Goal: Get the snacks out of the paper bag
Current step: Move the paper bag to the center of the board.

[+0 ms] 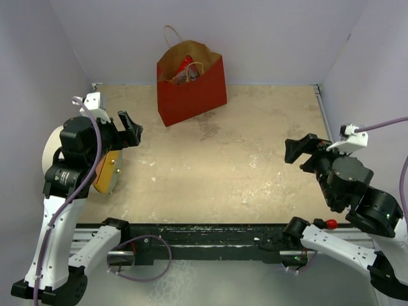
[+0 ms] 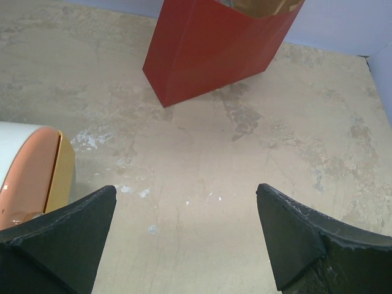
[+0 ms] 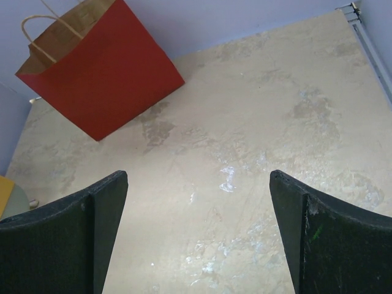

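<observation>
The red paper bag [image 1: 194, 89] stands upright at the back of the table, its brown kraft mouth open upward. Snacks [image 1: 182, 71] show inside it: a red glossy pack and darker packs, partly hidden by the bag's walls. The bag also shows in the left wrist view [image 2: 211, 46] and in the right wrist view [image 3: 104, 76]. My left gripper [image 1: 132, 129] is open and empty, well in front and to the left of the bag. My right gripper [image 1: 295, 150] is open and empty at the right side, far from the bag.
A white-and-orange cylinder [image 1: 107, 171] lies under my left arm at the table's left edge; it also shows in the left wrist view [image 2: 33, 174]. Lavender walls close the back and sides. A black rail [image 1: 204, 233] runs along the near edge.
</observation>
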{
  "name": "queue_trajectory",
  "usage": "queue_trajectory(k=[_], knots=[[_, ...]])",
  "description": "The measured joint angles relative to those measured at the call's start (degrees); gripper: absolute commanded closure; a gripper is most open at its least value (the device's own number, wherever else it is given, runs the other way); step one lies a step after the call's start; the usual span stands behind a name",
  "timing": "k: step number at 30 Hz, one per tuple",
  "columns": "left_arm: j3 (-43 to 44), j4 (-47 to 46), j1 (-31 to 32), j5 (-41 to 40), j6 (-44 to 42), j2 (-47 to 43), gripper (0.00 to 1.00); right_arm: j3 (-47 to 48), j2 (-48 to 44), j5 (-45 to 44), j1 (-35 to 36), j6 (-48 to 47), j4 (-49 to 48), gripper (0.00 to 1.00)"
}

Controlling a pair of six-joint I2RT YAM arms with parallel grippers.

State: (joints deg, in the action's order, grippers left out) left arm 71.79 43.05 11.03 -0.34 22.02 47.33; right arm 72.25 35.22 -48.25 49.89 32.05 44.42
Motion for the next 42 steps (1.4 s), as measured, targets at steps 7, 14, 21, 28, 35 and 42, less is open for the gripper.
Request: queue_trajectory(k=[7, 14, 21, 28, 35, 42], knots=[[0.9, 1.4, 0.0, 0.0, 0.0, 1.7, 0.01, 0.0, 4.7, 0.0, 0.4, 3.0, 0.6, 0.0], [2.3, 2.5, 0.0, 0.7, -0.1, 1.9, 0.01, 0.0, 11.2, -0.1, 0.5, 4.0, -0.5, 0.0], [3.2, 2.1, 0.0, 4.2, -0.2, 3.8, 0.01, -0.6, 19.2, 0.1, -0.3, 2.0, -7.1, 0.0], [5.9, 0.7, 0.0, 6.6, -1.0, 9.2, 0.01, -0.7, 30.2, 7.3, -8.8, -2.7, -17.3, 0.0], [11.8, -2.6, 0.0, 9.8, -1.2, 19.4, 0.01, 2.4, 39.5, 13.4, -10.9, -7.5, -22.0, 0.0], [22.8, -8.8, 0.0, 17.7, -3.6, 35.3, 0.0, 7.5, 42.9, 18.6, -15.1, -12.0, -26.7, 0.0]])
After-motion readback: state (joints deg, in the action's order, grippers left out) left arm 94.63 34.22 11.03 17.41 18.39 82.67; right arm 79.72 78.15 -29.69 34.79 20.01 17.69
